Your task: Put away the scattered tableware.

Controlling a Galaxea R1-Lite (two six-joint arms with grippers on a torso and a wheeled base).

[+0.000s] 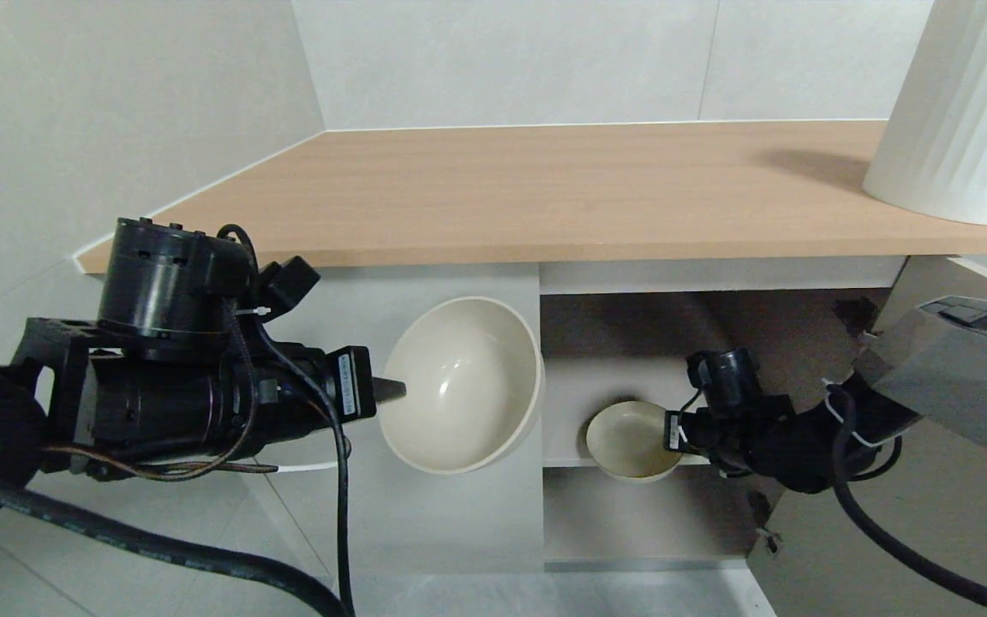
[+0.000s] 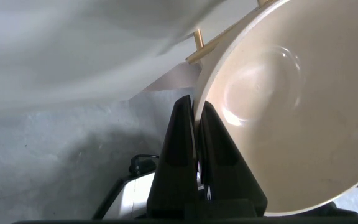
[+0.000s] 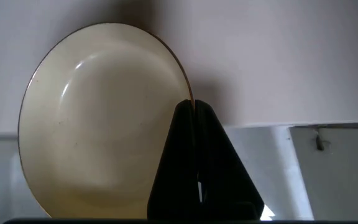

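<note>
Grips the big bowl [image 1: 468,386] by its rim with the left hand [image 1: 391,390], clenched tight on the edge; holds it tilted, hollow side facing out, in the air before the white cupboard [image 1: 451,514] front just under the desk [image 1: 545,188]. Clamps the small bowl [image 1: 626,439] by its rim with the right hand [image 1: 673,428], inside the open cupboard at the shelf [image 1: 566,461] edge; cannot tell whether resting there. Finds a white ribbed vase [image 1: 965,111] upright on the desk's right end, well apart from both bowls
</note>
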